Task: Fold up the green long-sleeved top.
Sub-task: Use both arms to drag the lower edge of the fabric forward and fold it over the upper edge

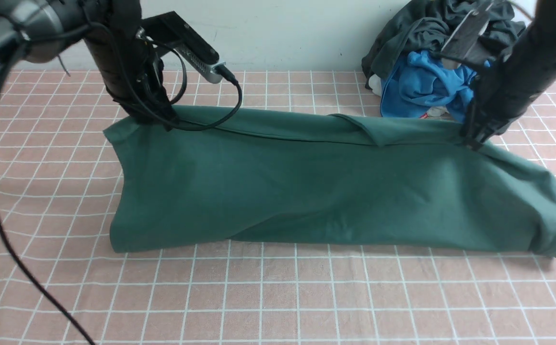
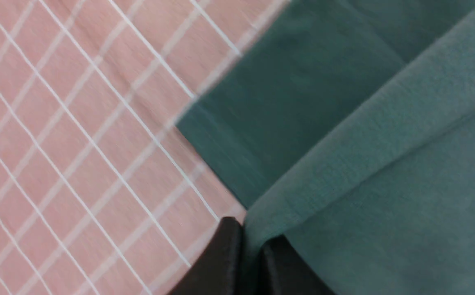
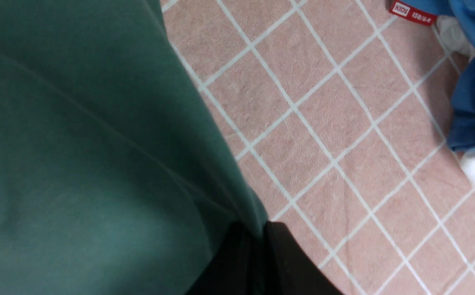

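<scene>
The green long-sleeved top hangs as a wide curtain of cloth, lifted along its upper edge, with its lower fold resting on the checked cloth. My left gripper is shut on the top's upper left corner; in the left wrist view both black fingers pinch the green hem. My right gripper is shut on the upper right edge; the right wrist view shows the fabric pinched between its fingers. The logo and neck label are hidden.
A pile of a bright blue garment and a dark charcoal-grey garment lies at the back right, close behind my right arm. The pink checked tablecloth covers the table. A black cable hangs at the left.
</scene>
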Controlling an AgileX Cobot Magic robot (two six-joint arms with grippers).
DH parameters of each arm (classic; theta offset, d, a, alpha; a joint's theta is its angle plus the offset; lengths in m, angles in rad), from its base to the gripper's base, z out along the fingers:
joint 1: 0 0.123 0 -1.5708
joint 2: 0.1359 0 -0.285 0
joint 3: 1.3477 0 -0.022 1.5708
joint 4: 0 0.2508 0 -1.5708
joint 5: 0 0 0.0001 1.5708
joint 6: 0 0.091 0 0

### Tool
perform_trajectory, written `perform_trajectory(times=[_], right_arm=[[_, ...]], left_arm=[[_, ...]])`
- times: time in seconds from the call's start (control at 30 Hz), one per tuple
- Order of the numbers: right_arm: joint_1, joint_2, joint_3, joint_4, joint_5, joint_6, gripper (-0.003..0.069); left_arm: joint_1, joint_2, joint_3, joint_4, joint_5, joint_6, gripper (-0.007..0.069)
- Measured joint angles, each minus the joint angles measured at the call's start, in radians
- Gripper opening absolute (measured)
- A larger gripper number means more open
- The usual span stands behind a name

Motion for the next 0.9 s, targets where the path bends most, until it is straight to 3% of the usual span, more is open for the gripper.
perform_trajectory(times=[0.23,0.5,0.73,0.9], right_arm=[[0.0,0.137,-0.024,0.0,-0.142,0.017,0.0017],[-0.003,0.202,-0.026,-0.024,-0.263,0.206,0.0065],[-0.012,0.202,-0.068,-0.193,-0.304,0.616,0.0244],[0.016,0.202,-0.172,-0.22,-0.19,0.737,0.0307]], left_arm=[[0.03,0.119,-0.043,0.043,-0.142,0.001,0.0017],[0.088,0.189,-0.044,-0.012,-0.242,-0.009,0.005],[0.127,0.199,-0.061,-0.039,-0.258,-0.07,0.0227],[0.13,0.2,-0.169,-0.038,-0.147,-0.18,0.0367]])
